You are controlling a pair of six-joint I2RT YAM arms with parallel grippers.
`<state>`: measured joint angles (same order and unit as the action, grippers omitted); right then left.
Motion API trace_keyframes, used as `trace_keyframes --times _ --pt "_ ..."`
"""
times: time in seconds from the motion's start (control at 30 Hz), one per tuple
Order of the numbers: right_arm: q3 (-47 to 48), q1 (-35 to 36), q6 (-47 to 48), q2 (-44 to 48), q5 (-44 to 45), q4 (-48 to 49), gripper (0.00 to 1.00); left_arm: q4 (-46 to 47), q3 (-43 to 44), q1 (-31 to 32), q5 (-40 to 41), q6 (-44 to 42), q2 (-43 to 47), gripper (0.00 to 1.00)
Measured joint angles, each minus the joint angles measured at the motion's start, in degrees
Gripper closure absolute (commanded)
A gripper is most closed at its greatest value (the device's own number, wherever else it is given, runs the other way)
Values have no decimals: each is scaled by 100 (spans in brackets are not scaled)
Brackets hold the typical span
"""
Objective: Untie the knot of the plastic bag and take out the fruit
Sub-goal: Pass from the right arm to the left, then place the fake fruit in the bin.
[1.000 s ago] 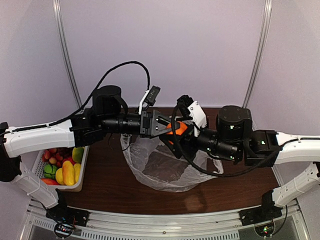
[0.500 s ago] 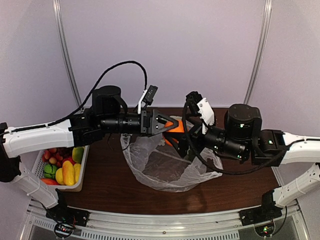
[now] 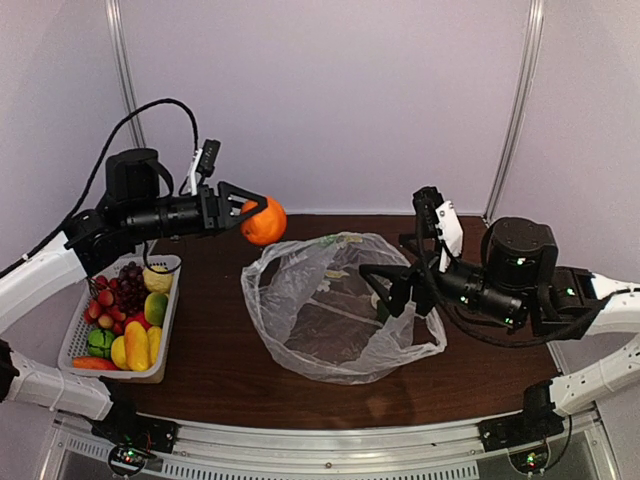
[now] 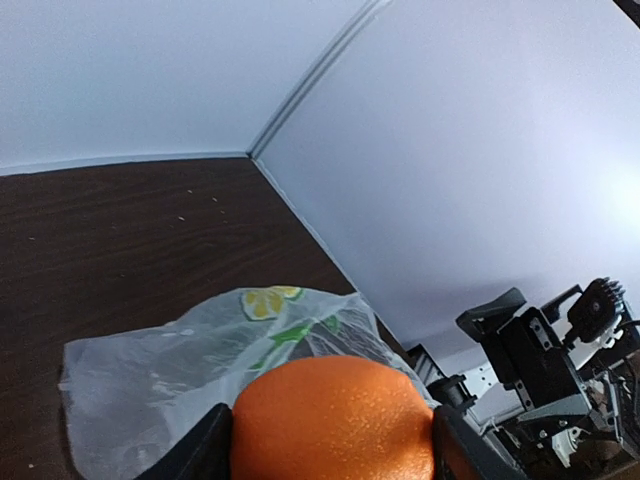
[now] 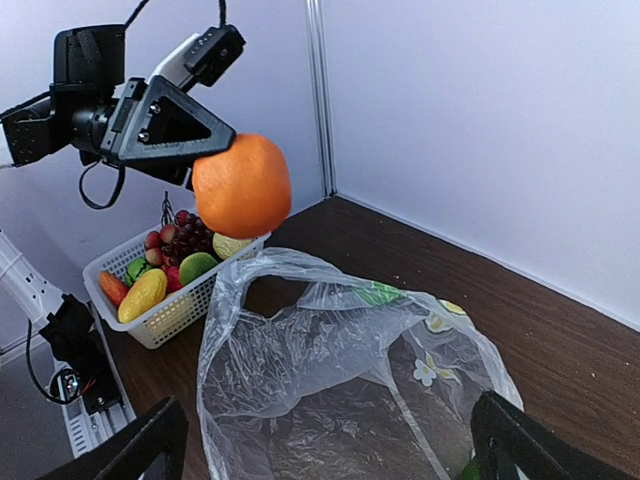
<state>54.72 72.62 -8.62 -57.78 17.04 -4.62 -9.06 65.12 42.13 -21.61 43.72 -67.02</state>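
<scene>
Where the overhead camera looks down, the left arm (image 3: 60,265) reaches over the table's (image 3: 220,350) left half. Its jaws are clamped on the orange (image 3: 264,221), one finger on each side, holding it in the air between the basket (image 3: 72,340) and the plastic bag (image 3: 330,330), toward the far edge. The basket (white and slotted) sits at the left edge near the front corner, filled with fruit (image 3: 137,345): dark grapes, yellow, green and red pieces. The plastic bag lies crumpled in the middle of the table, its mouth gaping. The right arm (image 3: 520,280) comes in from the right edge; its jaws are spread wide and hold nothing, just beside the bag's right side.

From the left wrist, the orange (image 4: 335,420) fills the bottom of the view, pinched between both fingers (image 4: 200,455). Past it the bag (image 4: 180,360) lies on the dark wood, a lemon-slice print showing on its plastic. The right arm's hardware (image 4: 530,350) shows at the right.

From the right wrist, the two fingers (image 5: 135,450) stand at the bottom corners, far apart, with only the bag (image 5: 330,380) lying below them. The orange (image 5: 242,185) hangs in the left jaws above the bag's far rim, and the basket (image 5: 190,305) sits beyond it by the left edge. A bit of green shows beside the right-hand finger; I cannot tell what it is.
</scene>
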Motion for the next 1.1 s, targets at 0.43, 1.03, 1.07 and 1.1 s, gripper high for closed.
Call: trace_keyframes --times 0.43,1.03,1.07,1.1 --pt "-70 -149 -343 -142 612 -457 0 -2221 -1274 -4096 -83 -1329 1161 72" --pt "-348 -514 -514 146 726 -588 0 -3008 -2586 -5897 1602 -758 2817 65" --pt "-369 -529 -514 184 726 -590 0 -3047 -2586 -5897 1781 -710 2868 64" --pt "-385 -546 -514 203 726 -590 0 -3075 -2586 -5897 1934 -667 2905 62"
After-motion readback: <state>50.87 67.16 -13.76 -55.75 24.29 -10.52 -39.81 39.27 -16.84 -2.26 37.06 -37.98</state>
